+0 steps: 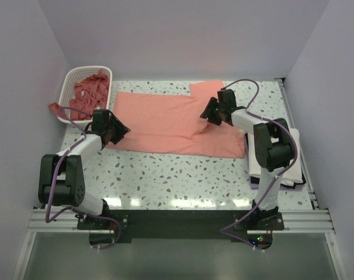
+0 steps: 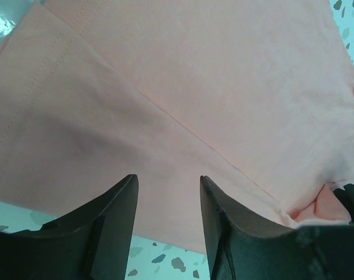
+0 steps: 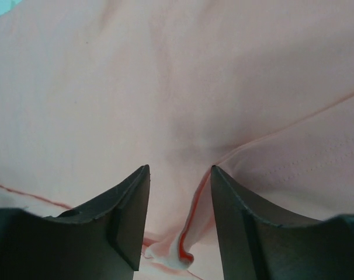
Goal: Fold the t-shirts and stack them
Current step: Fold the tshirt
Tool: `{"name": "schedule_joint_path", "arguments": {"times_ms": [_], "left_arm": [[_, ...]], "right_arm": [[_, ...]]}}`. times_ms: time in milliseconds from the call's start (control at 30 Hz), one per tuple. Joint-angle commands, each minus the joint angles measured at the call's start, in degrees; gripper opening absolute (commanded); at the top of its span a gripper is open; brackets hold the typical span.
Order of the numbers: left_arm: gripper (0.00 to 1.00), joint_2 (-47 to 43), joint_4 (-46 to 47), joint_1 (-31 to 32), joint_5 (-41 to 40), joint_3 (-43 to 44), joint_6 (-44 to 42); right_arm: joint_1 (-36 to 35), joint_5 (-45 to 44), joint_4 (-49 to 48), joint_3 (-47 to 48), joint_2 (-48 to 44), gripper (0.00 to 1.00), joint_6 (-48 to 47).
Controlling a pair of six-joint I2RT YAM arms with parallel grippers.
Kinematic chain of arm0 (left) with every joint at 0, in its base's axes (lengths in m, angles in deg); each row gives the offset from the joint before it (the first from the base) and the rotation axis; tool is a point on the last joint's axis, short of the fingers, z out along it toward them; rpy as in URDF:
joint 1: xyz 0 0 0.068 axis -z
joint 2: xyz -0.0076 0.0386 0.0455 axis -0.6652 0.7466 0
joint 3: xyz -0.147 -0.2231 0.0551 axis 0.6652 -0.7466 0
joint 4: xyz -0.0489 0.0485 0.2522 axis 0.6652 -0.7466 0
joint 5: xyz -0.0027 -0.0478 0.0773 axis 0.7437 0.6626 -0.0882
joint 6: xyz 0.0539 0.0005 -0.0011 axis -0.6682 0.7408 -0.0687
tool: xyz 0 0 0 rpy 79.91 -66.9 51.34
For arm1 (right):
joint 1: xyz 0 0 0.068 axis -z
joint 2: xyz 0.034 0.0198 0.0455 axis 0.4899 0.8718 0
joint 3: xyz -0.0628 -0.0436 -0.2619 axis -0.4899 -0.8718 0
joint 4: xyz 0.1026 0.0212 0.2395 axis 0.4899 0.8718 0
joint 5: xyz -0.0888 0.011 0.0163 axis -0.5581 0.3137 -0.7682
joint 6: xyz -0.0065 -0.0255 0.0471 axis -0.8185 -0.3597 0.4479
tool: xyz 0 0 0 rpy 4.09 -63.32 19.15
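Stretching left-right, salmon t-shirt point(image 1: 165, 122), sleeves rightward

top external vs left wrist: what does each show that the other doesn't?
Top external only: the white plastic lattice basket holding crumpled salmon-pink shirts, and the right gripper over the cloth's right side.
Left wrist only: the hem stitch lines up close, and the left gripper open over the fabric.
Both: the spread salmon-pink soft cloth t-shirt on the speckled terrazzo table.
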Motion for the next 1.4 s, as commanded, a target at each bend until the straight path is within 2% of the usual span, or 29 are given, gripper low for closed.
{"name": "schedule_joint_path", "arguments": {"times_ms": [0, 133, 267, 400, 433, 467, 567, 700, 833, 933, 1233, 1367], "left_arm": [[0.51, -0.48, -0.7, 0.11, 0.14, 2.34, -0.95], [0.51, -0.83, -1.23, 0.11, -0.38, 2.25, -1.13], [0.51, -0.05, -1.14, 0.02, -0.38, 3.21, -0.96], [0.51, 0.75, -0.96, 0.02, -0.12, 4.62, -0.52], [0.5, 0.84, -0.96, 0.02, -0.12, 4.8, -0.52], [0.49, 1.01, -0.88, 0.02, -0.12, 4.89, -0.52], [0.47, 1.19, -0.44, 0.02, 0.14, 4.71, -0.25], [0.46, 1.8, -0.09, 0.02, 0.32, 4.62, -0.25], [0.46, 2.24, 0.0, 0.02, 0.32, 5.06, -0.25], [0.46, 2.86, 0.0, 0.02, 0.41, 5.5, -0.16], [0.46, 3.56, -1.14, -0.25, 0.14, 7.35, -0.69], [0.46, 3.65, -1.14, -0.42, 0.06, 7.44, -0.78]], "right_arm": [[0.26, 1.27, -0.25, 3.11, -1.62, 0.51, -3.17], [0.69, -1.54, 2.83, 2.94, -5.4, 0.55, -5.46], [0.87, -5.15, 2.31, -4.33, -11.8, 0.54, -4.85], [2.8, -7.26, 0.28, -9.8, -14.45, 0.51, -4.41], [3.15, -6.99, 0.72, -10.24, -14.81, 0.49, -4.58], [3.24, -6.99, 0.9, -11.03, -15.07, 0.38, -5.45], [2.98, -5.94, -0.41, -14.1, -17.18, 0.28, -7.04], [0.36, -6.02, 0.63, -15.52, -17.97, 0.22, -8.8], [-2.38, -6.9, -0.15, -16.84, -18.06, 0.23, -9.59], [-3.52, -6.64, 0.19, -15.09, -15.35, 0.27, -10.12], [-5.28, -5.32, 4.67, 2.12, -0.23, 0.34, -11.88], [-5.28, -3.48, 4.85, 6.45, 3.82, 0.38, -12.49]]}}
